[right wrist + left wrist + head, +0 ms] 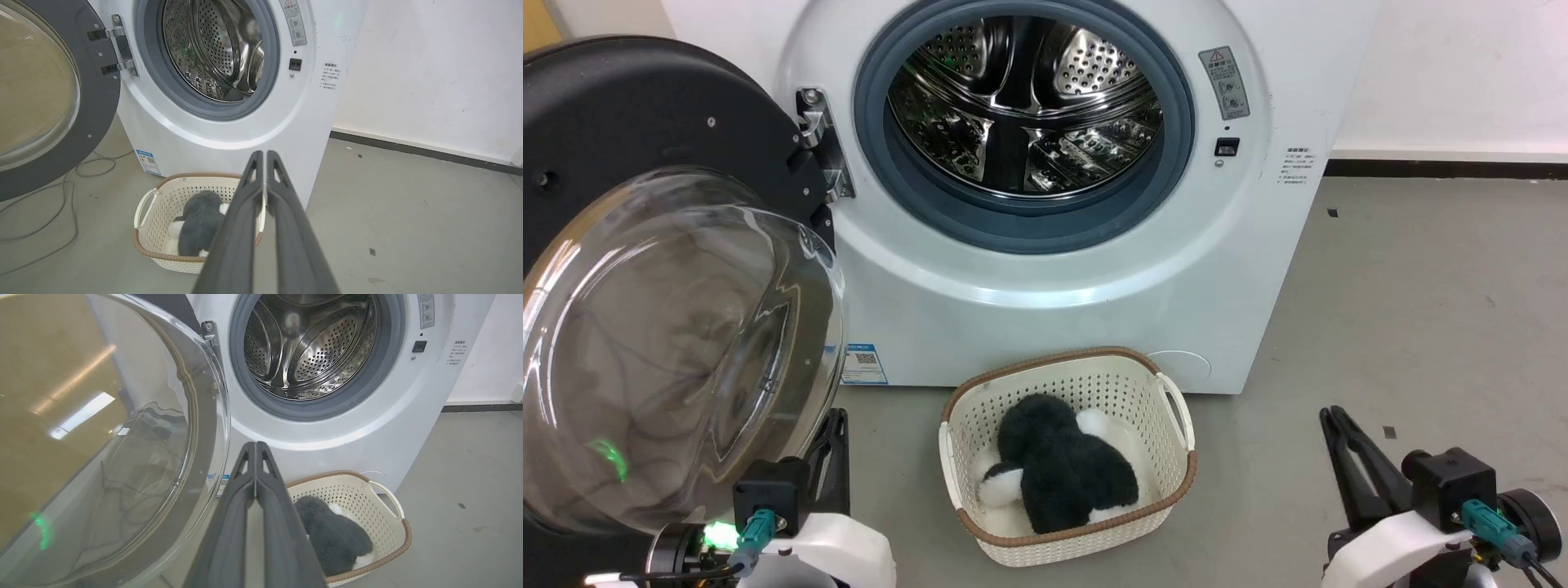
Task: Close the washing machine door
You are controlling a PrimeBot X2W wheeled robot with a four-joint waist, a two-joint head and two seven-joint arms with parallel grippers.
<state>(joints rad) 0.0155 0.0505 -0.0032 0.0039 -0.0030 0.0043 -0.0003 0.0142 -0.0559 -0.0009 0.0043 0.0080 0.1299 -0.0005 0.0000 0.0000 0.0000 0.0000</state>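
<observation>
Find the washing machine door [645, 106] swung wide open across the left of the head view. Note it hanging from a metal hinge [821, 143] at the left edge of the round opening in the washing machine [1094, 286].

Expect a stiff, fairly heavy disc: a black frame around a bulging glass bowl [678, 343], free to turn only about the hinge. Treat the glass as slick and breakable, and avoid pressing there, with a skid off the curve likely. Better to take the black rim far from the hinge, toward the left edge of the head view, for most leverage. Push from the outer side, hidden here. Probably no pinch needed: a push with the flat of the fingers, then a firm last press to seat the latch.

See the left tool [255, 446] narrow, fingers pressed together and holding nothing, at lower centre of the left wrist view, near the bowl's rim. See the right tool [261, 155] likewise narrow and empty, at lower centre of the right wrist view, well apart from the door.

Mind the cream basket [1054, 357] with a plush toy [1062, 465] on the floor before the machine, possibly close to the door's sweep.
</observation>
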